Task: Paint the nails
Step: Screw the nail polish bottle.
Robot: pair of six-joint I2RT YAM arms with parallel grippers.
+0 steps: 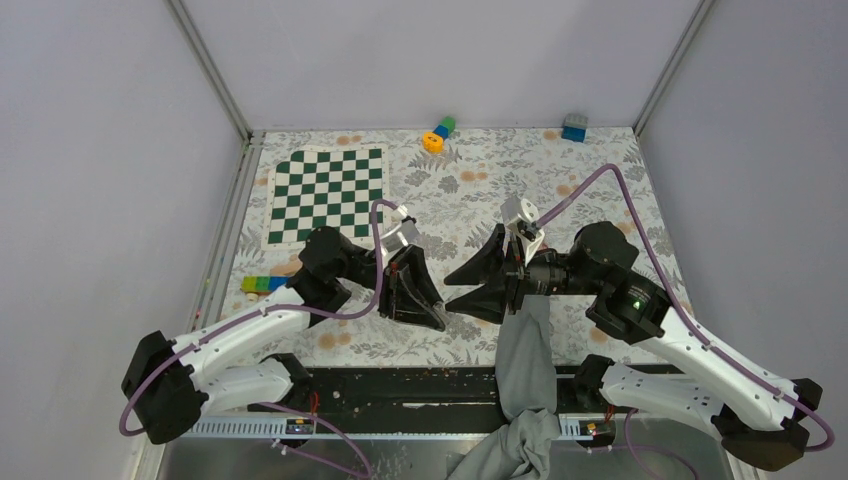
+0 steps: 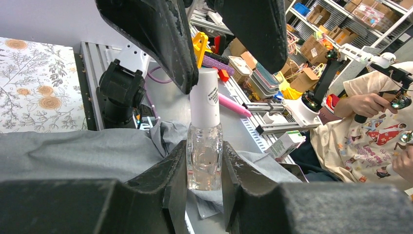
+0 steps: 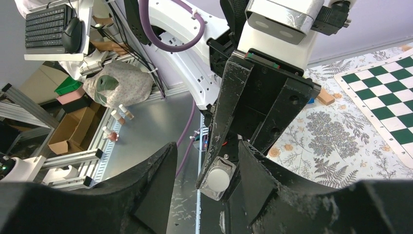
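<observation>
At mid-table, finds both arms meeting tip to tip above the floral table (image 1: 600, 170). Records left end effector (image 1: 425, 300) pressed tight on a bottle (image 2: 204, 156): clear glass, pinched low between both fingers, upright in the left wrist view. Notes a white cap (image 2: 204, 102) seated on the bottle neck.

Records right end effector (image 1: 450, 292) spread, with one finger to each side of the cap. Confirms from the right wrist view: cap seen end-on in the opening, with a gap showing on both sides. Reports no grip by this end effector on anything visible.

Traces a grey sleeve (image 1: 525, 360) from the near table edge up to the right end effector, where its end passes underneath. Cannot make out hand or nails in any view; places them no closer than the covered end of that sleeve. Sees the same grey cloth lying beside and behind the bottle in the left wrist view.

Logs elsewhere on the table:
- a chessboard mat (image 1: 325, 195) at far left, well apart from both end effectors
- a small stack of orange, blue and green blocks (image 1: 438, 133) near the far edge
- a blue block (image 1: 574, 127) toward the far right corner
- a row of coloured blocks (image 1: 262, 284) just beside the left arm
</observation>
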